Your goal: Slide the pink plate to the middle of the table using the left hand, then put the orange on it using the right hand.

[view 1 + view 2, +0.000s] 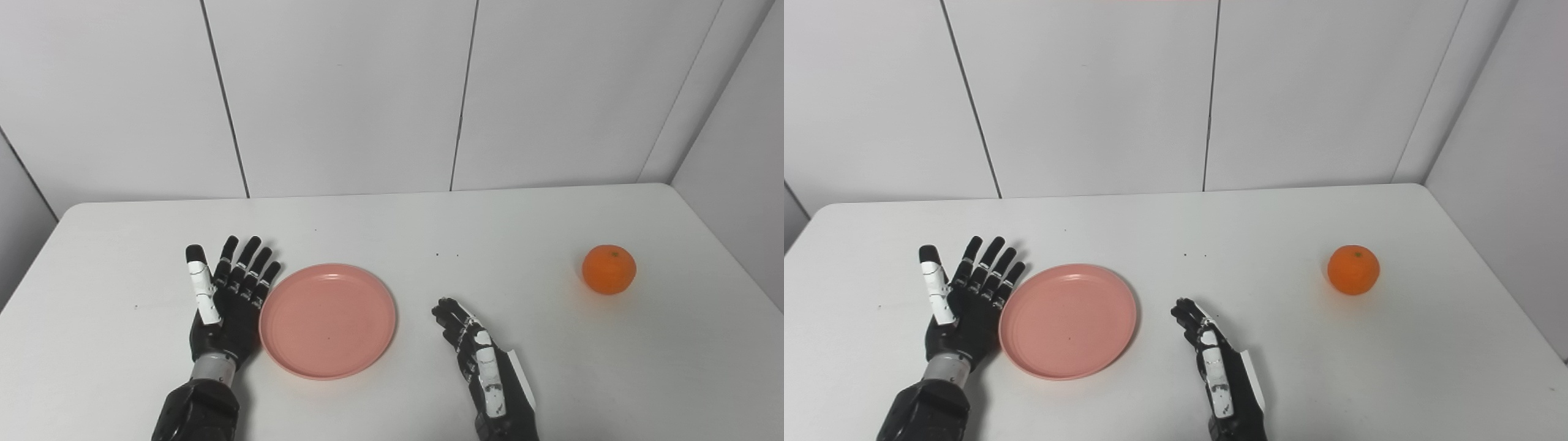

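Here we see a white table (392, 220) set against grey wall panels (343, 92), with both arms entering from the bottom edge. The plate (327, 320), pink and shallow, lies flat a little left of the table's centre, and nothing rests in it. The left hand (225, 304) lies just beside the plate's left rim, palm facing the cameras, fingers (248, 269) straight and spread, thumb apart; it holds nothing. We cannot tell whether its inner edge touches the rim or stands just clear of it. The right hand (484, 361) sits to the right of the plate, apart from it, turned edge-on to the cameras with its fingers extended and pointing away from the robot; it too holds nothing, though how far its fingers are spread cannot be read from this angle. The orange (609, 269) rests on the table near the right edge, well apart from the right hand, farther back and to its right, and well apart from the plate.
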